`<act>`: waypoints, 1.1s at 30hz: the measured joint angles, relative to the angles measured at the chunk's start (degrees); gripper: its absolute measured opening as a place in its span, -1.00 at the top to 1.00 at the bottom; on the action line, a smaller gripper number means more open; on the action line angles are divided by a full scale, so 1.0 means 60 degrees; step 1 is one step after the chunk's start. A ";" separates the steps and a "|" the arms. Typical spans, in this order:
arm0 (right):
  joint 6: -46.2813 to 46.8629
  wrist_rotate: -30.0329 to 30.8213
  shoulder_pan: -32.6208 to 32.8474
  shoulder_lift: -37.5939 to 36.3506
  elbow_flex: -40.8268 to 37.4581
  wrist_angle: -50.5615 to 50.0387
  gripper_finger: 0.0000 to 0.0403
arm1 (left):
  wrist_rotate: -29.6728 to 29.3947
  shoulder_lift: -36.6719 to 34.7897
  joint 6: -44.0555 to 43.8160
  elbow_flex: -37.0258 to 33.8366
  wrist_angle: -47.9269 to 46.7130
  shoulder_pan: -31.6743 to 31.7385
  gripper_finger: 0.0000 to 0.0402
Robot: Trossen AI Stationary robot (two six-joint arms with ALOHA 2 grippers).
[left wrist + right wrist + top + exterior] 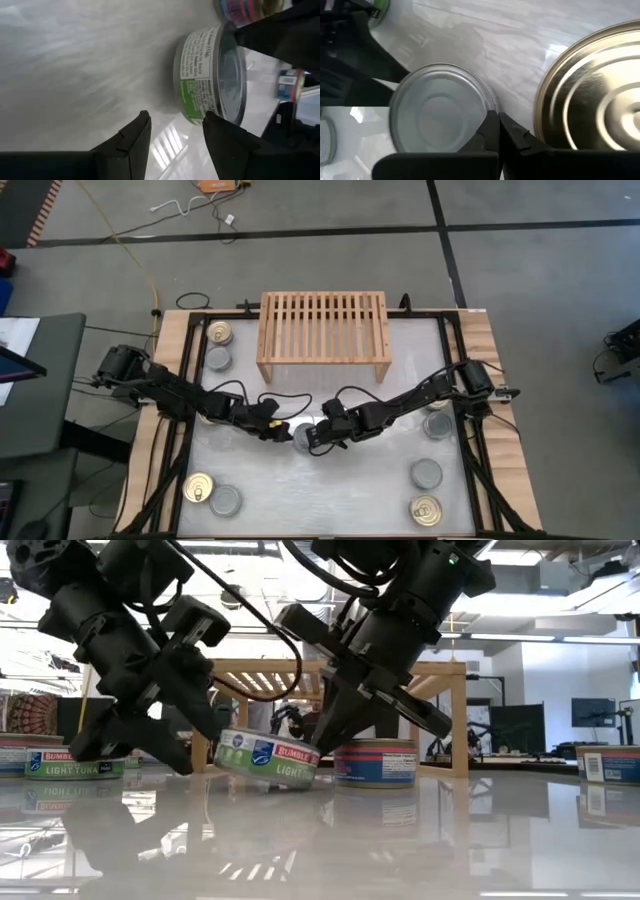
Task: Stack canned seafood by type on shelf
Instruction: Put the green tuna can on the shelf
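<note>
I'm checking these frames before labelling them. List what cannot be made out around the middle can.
- High view: the green-label can is mostly covered by the left pincer and right pincer.
- Low view: the right pincer's contact with the can is hidden behind it.
- Right wrist view: the gold lid is cut off by the edge.
- High view: labels too small to read.

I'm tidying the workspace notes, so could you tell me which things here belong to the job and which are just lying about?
Job: tuna can between both grippers; other cans, e.g. gold-lidded one; wooden shelf.
Lying about: yellow cable and orange box on the floor.
</note>
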 joint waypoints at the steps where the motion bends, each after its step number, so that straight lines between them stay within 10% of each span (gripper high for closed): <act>1: -0.0006 -0.0004 0.0000 0.0000 0.0000 -0.0010 0.90 | -0.0004 0.0000 0.0068 0.0000 0.0023 0.0002 0.15; 33: -0.0075 -0.0254 0.0022 0.0031 -0.0020 -0.0090 0.90 | -0.0198 -0.0328 0.0408 0.0011 -0.1111 0.0584 0.15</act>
